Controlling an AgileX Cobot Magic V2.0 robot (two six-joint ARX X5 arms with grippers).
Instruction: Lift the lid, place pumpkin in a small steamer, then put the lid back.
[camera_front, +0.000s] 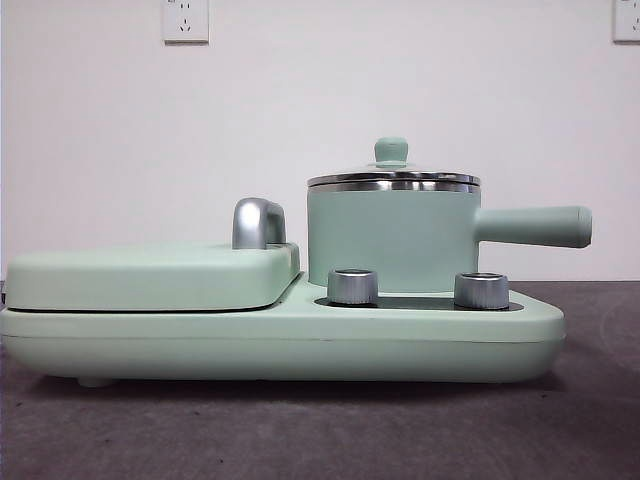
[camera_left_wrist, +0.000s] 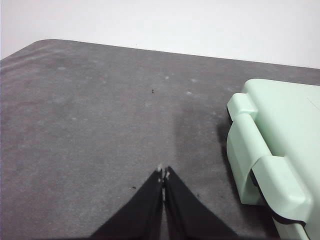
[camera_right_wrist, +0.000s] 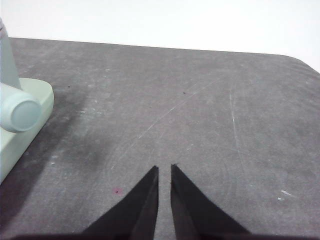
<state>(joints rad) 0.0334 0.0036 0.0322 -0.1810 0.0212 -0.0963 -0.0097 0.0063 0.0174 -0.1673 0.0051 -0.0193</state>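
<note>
Two grippers wait off the cooker: left gripper (camera_left_wrist: 163, 172) pinched closed and empty by the griddle end, right gripper (camera_right_wrist: 164, 170) barely parted, empty, nearer the small steamer (camera_front: 392, 238), whose lid (camera_front: 393, 178) sits on. Pumpkin unseen.

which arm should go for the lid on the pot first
Probably the right. The right gripper faces the small steamer's handle end, while the left gripper sits beside the griddle end. The lid is still on.
</note>
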